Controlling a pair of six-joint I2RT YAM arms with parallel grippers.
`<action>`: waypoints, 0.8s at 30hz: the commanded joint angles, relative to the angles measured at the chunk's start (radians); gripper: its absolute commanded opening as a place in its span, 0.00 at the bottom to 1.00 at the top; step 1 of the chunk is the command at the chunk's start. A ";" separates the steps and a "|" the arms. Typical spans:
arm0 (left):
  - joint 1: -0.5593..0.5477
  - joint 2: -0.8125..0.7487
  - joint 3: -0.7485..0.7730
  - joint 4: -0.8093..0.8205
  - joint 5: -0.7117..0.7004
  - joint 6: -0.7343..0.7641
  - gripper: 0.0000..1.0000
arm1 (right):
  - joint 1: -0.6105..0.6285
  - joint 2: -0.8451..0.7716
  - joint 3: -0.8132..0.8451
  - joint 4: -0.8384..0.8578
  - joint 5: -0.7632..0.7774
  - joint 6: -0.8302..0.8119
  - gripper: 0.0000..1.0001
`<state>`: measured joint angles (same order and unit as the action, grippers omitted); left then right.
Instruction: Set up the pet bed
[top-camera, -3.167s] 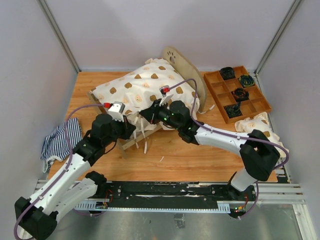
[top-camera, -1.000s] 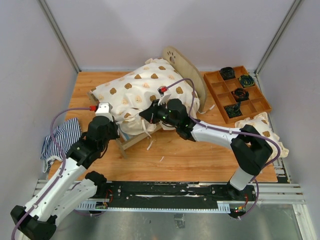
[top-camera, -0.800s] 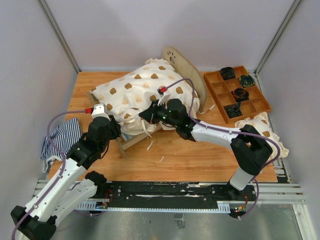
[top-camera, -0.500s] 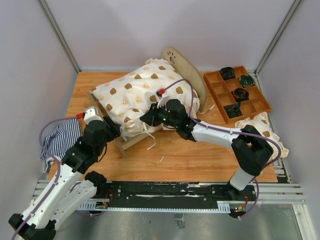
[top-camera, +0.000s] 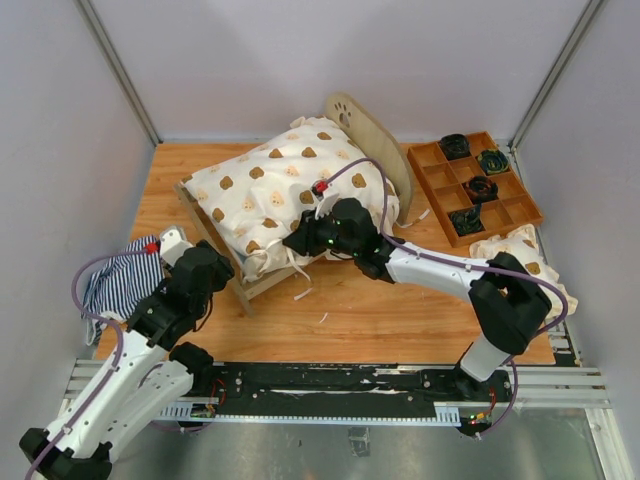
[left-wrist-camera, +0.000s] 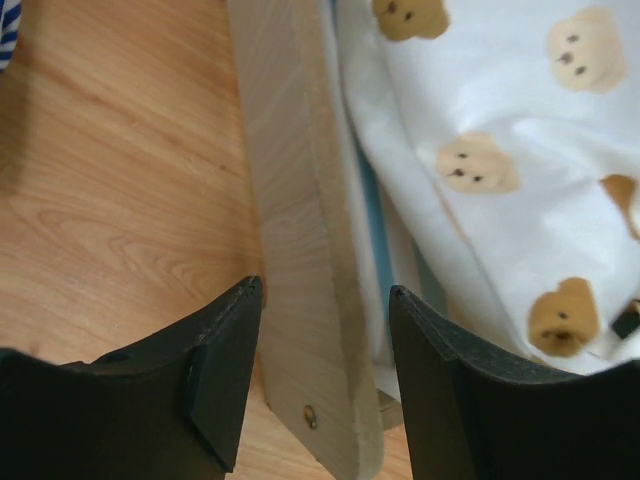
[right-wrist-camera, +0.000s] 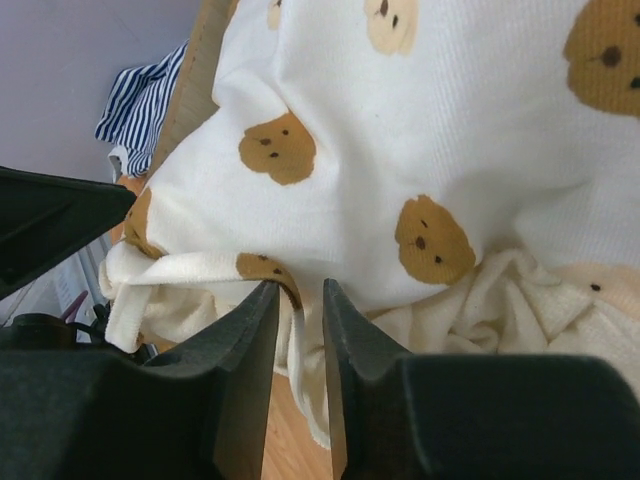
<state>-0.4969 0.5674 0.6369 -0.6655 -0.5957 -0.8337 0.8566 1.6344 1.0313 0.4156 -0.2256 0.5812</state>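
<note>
Toward the table's back centre sat the light plywood pet bed (top-camera: 372, 140), draped in a white bear-print cloth (top-camera: 280, 180). Bare wooden tabletop (top-camera: 400, 310) lay open before it. The left gripper (left-wrist-camera: 325, 290), jaws apart, straddled the footboard edge. The right gripper (right-wrist-camera: 295, 290), its arm stretched low leftward, stood narrowly parted at the cloth's hem.

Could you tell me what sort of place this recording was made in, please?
Probably a robot lab test cell: plain grey wall panels on metal corner posts enclose a wooden tabletop, and the left arm and right arm are bolted to a black rail at its near edge.
</note>
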 joint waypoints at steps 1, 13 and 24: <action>0.000 0.045 -0.039 0.003 -0.055 -0.049 0.59 | -0.008 -0.050 0.002 -0.070 0.009 -0.049 0.28; 0.000 0.099 -0.044 0.191 -0.113 0.052 0.00 | 0.017 -0.294 -0.203 -0.084 0.103 -0.159 0.44; 0.000 0.134 0.100 0.230 -0.139 0.120 0.00 | 0.322 -0.105 -0.500 0.791 0.130 -0.714 0.44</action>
<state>-0.4919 0.7219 0.6254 -0.5808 -0.7208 -0.7364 1.0695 1.4014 0.5549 0.8043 -0.1024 0.1864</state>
